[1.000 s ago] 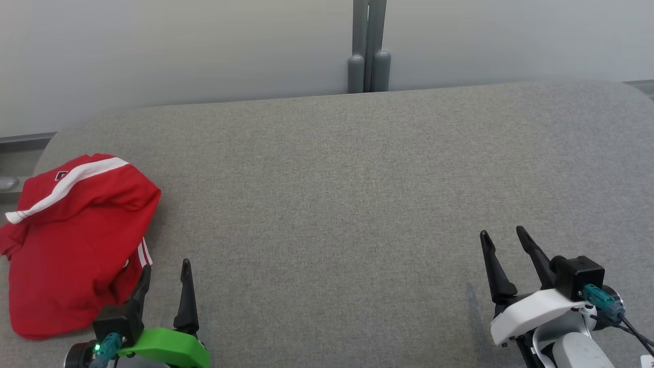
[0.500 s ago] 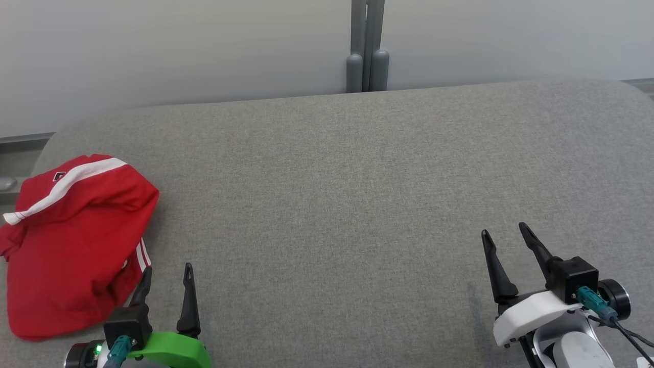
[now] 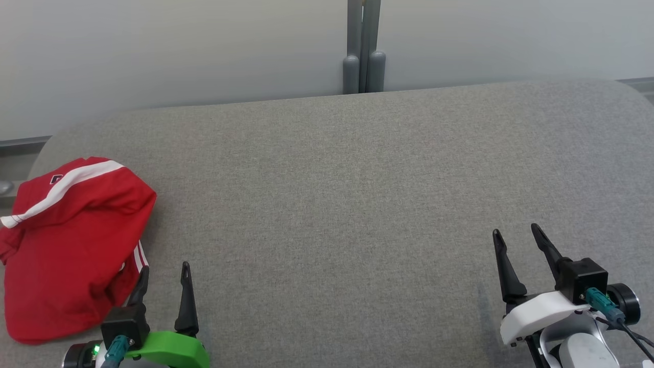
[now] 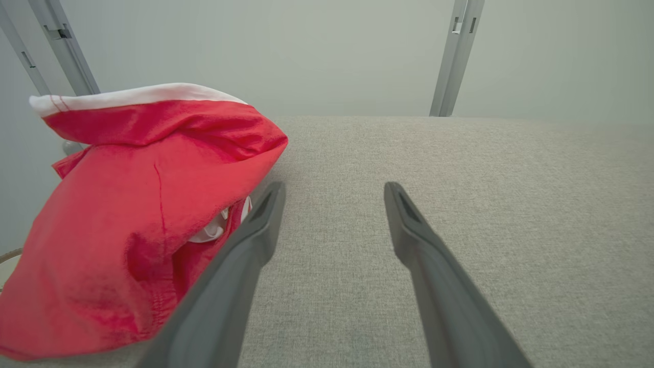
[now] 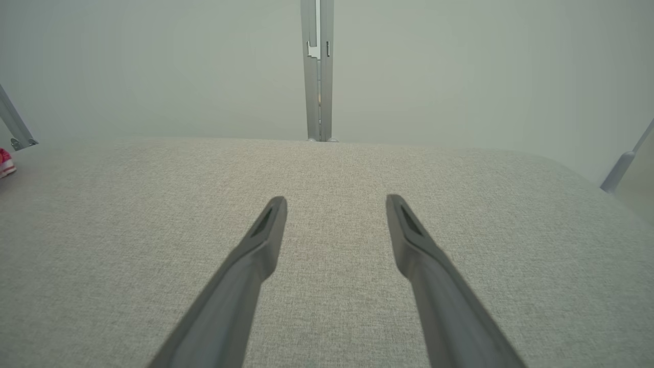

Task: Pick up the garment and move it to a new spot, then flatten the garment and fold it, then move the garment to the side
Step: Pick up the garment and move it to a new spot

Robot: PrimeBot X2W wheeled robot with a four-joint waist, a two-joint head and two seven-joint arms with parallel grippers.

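Red garment bunched at left edge of surface, left claw wide open, empty, just beside it; right claw wide open, empty, near right.

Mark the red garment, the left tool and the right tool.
red garment [image 3: 76,245], head view, middle of the red cloth.
left tool [image 3: 165,267], head view, midway between its fingertips.
right tool [image 3: 515,229], head view, midway between its fingertips.

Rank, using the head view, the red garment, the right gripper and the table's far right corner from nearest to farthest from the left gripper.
Measured from the left gripper:
1. Red garment: right beside it, on its left.
2. Right gripper: across the table's near side, to the right.
3. Table's far right corner: further right and at the back.
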